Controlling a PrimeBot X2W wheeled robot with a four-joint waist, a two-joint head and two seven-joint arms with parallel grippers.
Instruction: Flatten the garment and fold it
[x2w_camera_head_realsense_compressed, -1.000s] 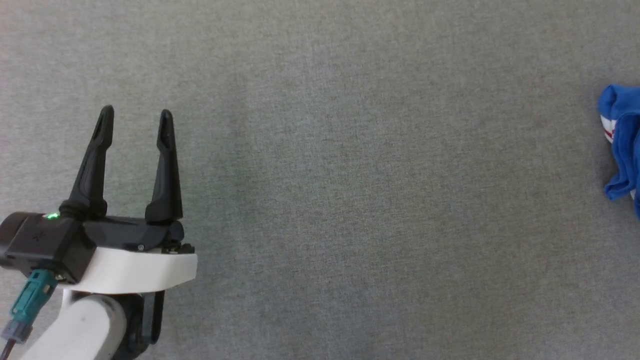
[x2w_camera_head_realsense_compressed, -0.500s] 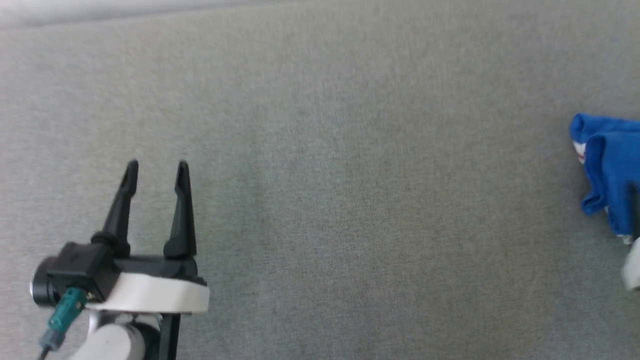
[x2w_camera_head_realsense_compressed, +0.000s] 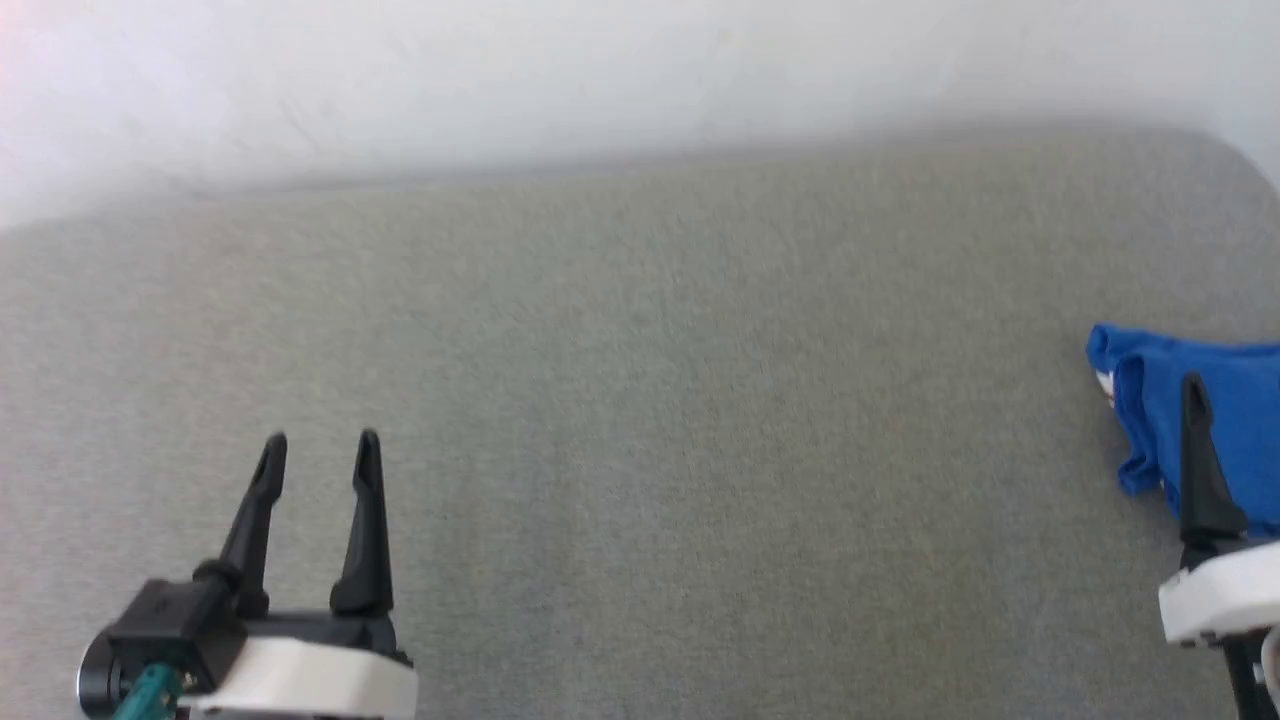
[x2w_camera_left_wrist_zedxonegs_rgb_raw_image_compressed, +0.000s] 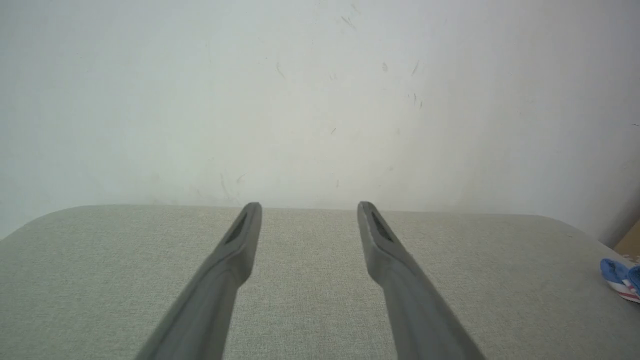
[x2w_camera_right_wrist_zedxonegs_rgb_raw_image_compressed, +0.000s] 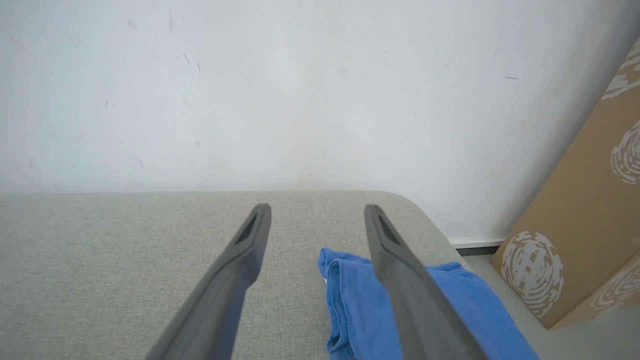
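You have a wide open stretch of grey padded counter (x2w_camera_head_realsense_compressed: 700, 400) ahead. Its far edge runs along a white wall (x2w_camera_head_realsense_compressed: 600, 70), and its far right corner is rounded. Past that corner a brown cardboard box (x2w_camera_right_wrist_zedxonegs_rgb_raw_image_compressed: 575, 225) stands on the floor (x2w_camera_right_wrist_zedxonegs_rgb_raw_image_compressed: 590, 345). Your left gripper (x2w_camera_head_realsense_compressed: 321, 440) hovers over the near left, pointing at the wall, jaws spread wide and empty. Your right gripper (x2w_camera_right_wrist_zedxonegs_rgb_raw_image_compressed: 317, 207) points the same way at the right side, jaws also wide apart and holding nothing. The shirt (x2w_camera_head_realsense_compressed: 1150, 420) lies under it in a crumpled bright blue heap by the counter's right edge. A scrap of white with red stripes shows on its left, and the gripper is not touching it.
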